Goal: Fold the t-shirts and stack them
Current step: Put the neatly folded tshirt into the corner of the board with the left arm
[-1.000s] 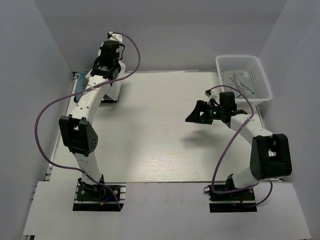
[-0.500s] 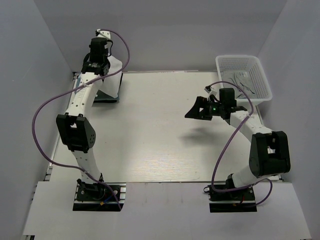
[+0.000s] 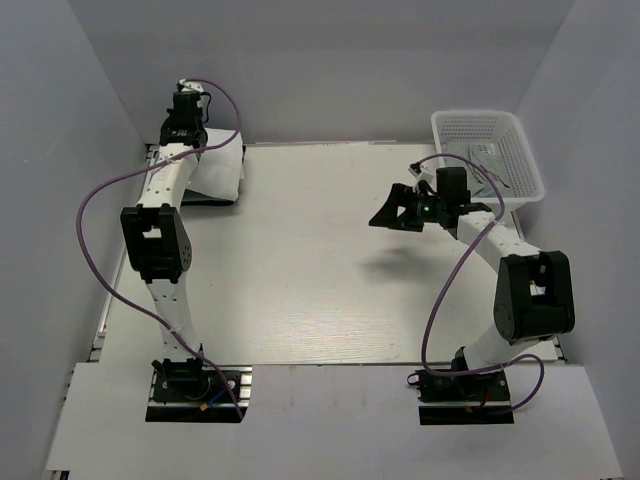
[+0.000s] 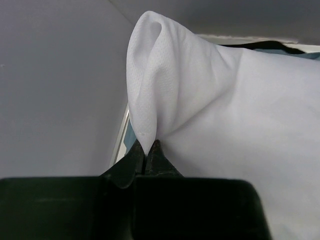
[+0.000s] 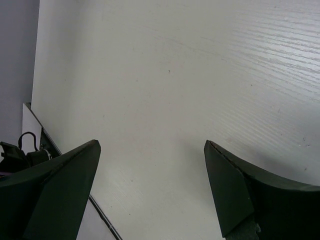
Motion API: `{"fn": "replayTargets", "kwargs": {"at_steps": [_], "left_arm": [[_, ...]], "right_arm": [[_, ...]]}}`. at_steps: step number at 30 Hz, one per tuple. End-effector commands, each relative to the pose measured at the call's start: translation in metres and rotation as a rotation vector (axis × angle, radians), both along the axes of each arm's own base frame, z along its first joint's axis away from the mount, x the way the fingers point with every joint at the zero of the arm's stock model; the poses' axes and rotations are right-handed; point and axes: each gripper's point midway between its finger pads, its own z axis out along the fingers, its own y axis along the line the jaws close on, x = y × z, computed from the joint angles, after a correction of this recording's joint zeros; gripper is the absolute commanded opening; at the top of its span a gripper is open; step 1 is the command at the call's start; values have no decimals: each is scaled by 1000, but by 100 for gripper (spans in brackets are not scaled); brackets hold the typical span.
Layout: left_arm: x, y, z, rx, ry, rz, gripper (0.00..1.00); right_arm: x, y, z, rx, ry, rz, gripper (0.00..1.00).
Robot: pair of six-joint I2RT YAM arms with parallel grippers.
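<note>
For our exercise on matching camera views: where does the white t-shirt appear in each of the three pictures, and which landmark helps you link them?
Top external: the white t-shirt is at the far left corner of the table, lifted beneath the left pincer.
Left wrist: it fills the centre and right, a fold pinched in the shut left pincer.
Right wrist: not in it; only the bare table and open right pincer.
Shared landmark: the left pincer pinching the cloth.

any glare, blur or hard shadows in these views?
Top external: sharp, even light, a soft shadow on the table under the right gripper. Left wrist: white t-shirt bright but its weave still shows; fingers dark. Right wrist: table grain sharp, mild sheen top right; near fingers soft-edged.
</note>
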Motion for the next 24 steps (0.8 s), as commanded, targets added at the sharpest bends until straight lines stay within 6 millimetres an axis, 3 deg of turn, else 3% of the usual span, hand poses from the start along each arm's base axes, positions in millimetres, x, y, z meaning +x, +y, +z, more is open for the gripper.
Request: {"fn": "replayTargets", "kwargs": {"at_steps": [1, 3, 6, 7, 8, 9, 10, 13, 14, 15, 17, 18, 19, 21, 22, 23, 24], "left_arm": [[8, 21, 22, -1, -88, 58, 0], [13, 29, 27, -4, -115, 83, 0], [17, 44, 8, 2, -77, 113, 0], [18, 46, 9, 4, -82, 134, 11], [18, 53, -1, 4, -66, 158, 29], [15, 56, 0, 15, -66, 178, 55], [12, 62, -5, 35, -54, 215, 97], [10, 73, -2, 39, -68, 280, 100], [11, 73, 13, 27, -101, 285, 100], [7, 72, 6, 19, -65, 291, 100], [4, 70, 16, -18, -94, 311, 100], [0, 69, 20, -33, -99, 320, 100], [-6, 62, 32, -89, -119, 307, 100], [-12, 41, 32, -180, -109, 248, 100], [-20, 28, 33, -223, -93, 229, 100], [-28, 20, 23, -292, -89, 236, 100], [-37, -11, 45, -399, -108, 116, 100]], "right_arm": [[14, 1, 11, 1, -17, -15, 90], [17, 2, 8, 1, -4, -21, 90], [21, 2, 8, 3, -1, -25, 90], [22, 3, 8, 5, 0, -22, 90], [25, 4, 8, 5, 2, -25, 90], [25, 5, 8, 5, 5, -23, 90], [25, 5, 6, 4, 14, -24, 90], [27, 5, 10, 5, 6, -25, 90], [27, 5, 13, 6, -1, -25, 90], [27, 5, 17, 8, -13, -25, 90], [22, 4, 15, 9, -8, -25, 90], [22, 4, 24, 15, -39, -24, 90], [16, 3, 20, 14, -25, -26, 90], [12, 2, 30, 18, -60, -31, 90], [4, -2, 18, 12, -31, -38, 90], [2, -3, 24, 10, -55, -55, 90], [-5, -6, 21, 7, -54, -62, 90]]}}
